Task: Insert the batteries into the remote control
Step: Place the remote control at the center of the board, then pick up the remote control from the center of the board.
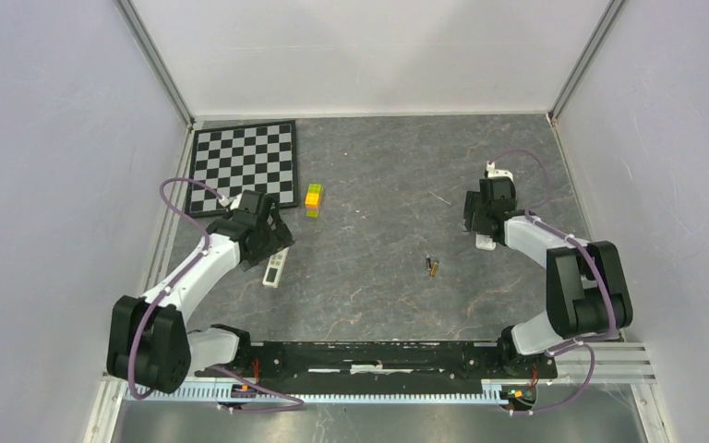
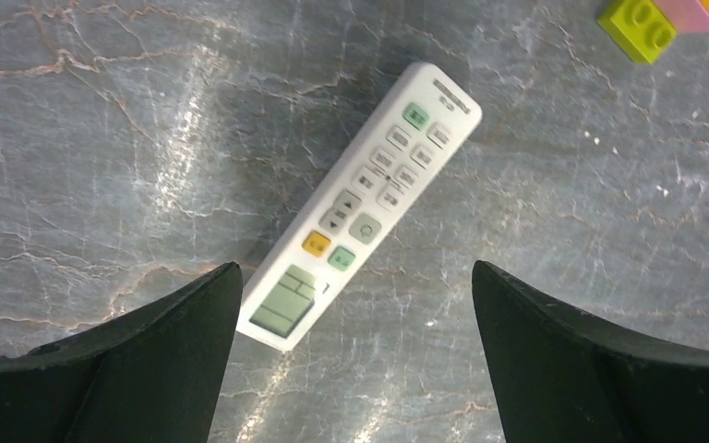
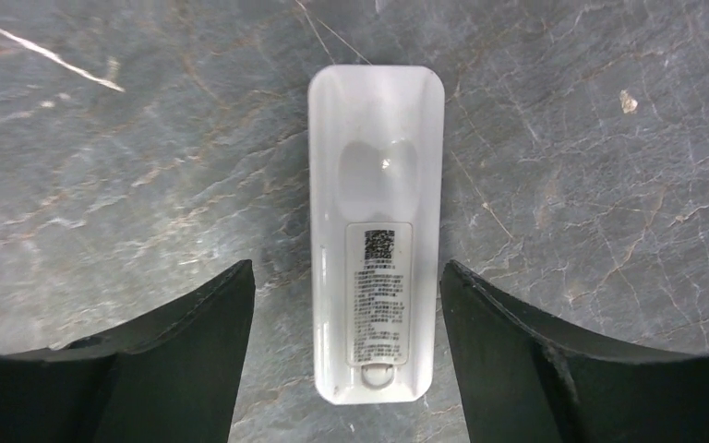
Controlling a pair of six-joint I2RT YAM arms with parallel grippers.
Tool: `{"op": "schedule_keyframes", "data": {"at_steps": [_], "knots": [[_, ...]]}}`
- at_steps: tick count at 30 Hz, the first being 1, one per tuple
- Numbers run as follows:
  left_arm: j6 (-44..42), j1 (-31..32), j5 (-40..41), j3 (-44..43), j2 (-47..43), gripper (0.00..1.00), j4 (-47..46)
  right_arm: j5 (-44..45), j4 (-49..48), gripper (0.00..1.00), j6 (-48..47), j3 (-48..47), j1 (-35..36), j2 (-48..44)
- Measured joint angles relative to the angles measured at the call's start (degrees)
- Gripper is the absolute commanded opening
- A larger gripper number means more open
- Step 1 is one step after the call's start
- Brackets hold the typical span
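Checkerboard (image 1: 246, 166) upper left of frame, block (image 1: 314, 199) just beside its right edge. Left remote (image 1: 276, 269) below the board. Right remote (image 1: 486, 242) centre right. Batteries (image 1: 432, 266) between the two, nearer the right one.

Top cam: high up behind the arms (image 1: 194, 272), looking down at the whole table (image 1: 378, 305). Both wrist cams point down at a slant, v close. Left one sees the buttons-up remote (image 2: 360, 208), mid-left in top view; right one the face-down remote (image 3: 377, 231), mid-right there.
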State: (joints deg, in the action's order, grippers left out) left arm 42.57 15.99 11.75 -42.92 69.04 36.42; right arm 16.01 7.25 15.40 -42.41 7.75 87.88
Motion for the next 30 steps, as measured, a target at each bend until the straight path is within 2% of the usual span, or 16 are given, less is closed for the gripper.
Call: {"op": "schedule_keyframes", "data": {"at_steps": [5, 7, 13, 24, 27, 30], "knots": [[0.00, -1.29, 0.17, -0.33, 4.50, 1.00, -1.57, -3.72, 0.48, 0.81, 0.74, 0.02, 0.00, -5.33], [-0.02, -1.29, -0.02, -0.33, 7.28, 0.94, -2.62, -5.51, 0.28, 0.81, 1.16, 0.17, 0.00, -7.69], [-1.25, -1.25, -1.42, -0.98, 14.60, 0.66, -4.28, -10.21, 0.15, 0.78, 2.05, 0.83, 0.39, -12.57], [-3.10, 3.28, -1.40, -1.44, 15.30, 0.11, -5.79, -16.61, 0.50, 0.74, 3.89, 3.41, 4.15, -16.81], [-4.24, 4.79, -2.73, -1.44, 15.23, 0.02, -6.19, -19.98, 0.04, 0.75, 4.11, 4.94, 6.82, -17.97], [-5.81, 6.08, -7.91, -1.44, 14.14, 0.02, -6.97, -25.14, -1.64, 0.78, 4.55, 6.62, 11.30, -19.26]]}}
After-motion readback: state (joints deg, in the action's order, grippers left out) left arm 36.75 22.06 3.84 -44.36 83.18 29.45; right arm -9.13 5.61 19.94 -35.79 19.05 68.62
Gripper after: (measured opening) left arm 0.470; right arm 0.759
